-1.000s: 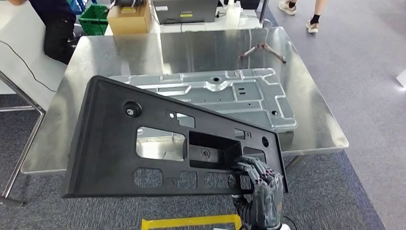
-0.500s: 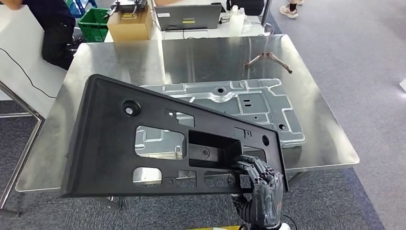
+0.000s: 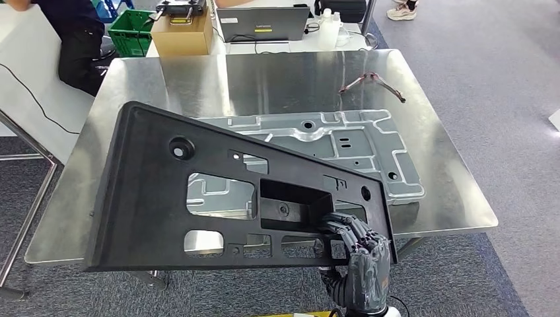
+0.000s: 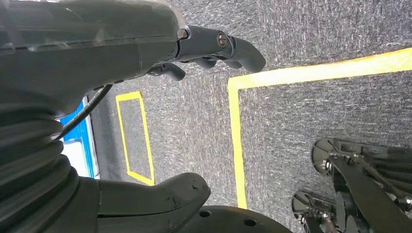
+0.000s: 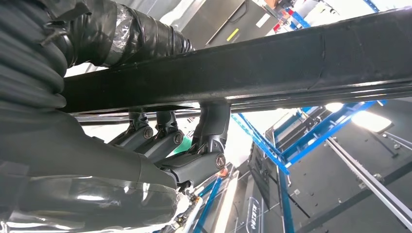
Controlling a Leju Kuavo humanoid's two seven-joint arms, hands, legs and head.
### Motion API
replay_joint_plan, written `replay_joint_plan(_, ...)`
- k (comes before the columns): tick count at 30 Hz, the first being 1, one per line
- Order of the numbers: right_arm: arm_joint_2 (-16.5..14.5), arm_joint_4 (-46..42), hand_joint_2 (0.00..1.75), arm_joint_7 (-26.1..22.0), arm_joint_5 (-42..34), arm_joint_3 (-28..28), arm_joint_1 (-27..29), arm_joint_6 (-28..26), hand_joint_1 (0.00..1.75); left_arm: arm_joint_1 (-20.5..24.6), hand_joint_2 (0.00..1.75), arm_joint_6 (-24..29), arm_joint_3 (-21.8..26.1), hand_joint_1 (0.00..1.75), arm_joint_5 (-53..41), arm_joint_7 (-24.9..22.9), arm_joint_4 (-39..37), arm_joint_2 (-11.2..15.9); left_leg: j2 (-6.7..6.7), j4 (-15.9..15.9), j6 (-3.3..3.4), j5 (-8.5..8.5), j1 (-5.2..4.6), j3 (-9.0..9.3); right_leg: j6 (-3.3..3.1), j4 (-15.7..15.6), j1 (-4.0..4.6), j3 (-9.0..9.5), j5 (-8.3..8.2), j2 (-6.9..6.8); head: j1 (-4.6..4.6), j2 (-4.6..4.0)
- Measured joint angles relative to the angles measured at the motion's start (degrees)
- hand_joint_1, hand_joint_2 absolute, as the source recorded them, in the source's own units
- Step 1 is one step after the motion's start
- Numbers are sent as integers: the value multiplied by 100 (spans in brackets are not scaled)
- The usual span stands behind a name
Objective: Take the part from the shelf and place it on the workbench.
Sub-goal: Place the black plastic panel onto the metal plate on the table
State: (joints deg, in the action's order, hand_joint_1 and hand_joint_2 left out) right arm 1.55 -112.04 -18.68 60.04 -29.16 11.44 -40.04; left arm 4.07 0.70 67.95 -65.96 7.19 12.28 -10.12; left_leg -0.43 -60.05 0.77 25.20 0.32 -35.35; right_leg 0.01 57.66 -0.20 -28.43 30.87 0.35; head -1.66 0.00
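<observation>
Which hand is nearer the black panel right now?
Right. The right hand grips the black panel at its lower edge, fingers hooked through an opening. The left hand hangs low over the carpeted floor, holding nothing.

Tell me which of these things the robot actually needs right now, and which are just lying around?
Needed for the job:
- black panel, held up by the right hand, whose fingers hook through an opening
- steel workbench

Just lying about:
- grey metal plate on the bench
- bent metal strip
- cardboard box
- laptop
- green crate
</observation>
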Motion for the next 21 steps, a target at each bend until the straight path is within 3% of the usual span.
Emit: replay_joint_plan(21, 0, 1, 175, 27, 68, 0, -10, 0, 175, -1, 175, 6, 3, 0, 2, -5, 0, 0, 1, 24, -5, -9, 7, 17, 3, 5, 8, 1, 0, -1, 1, 0)
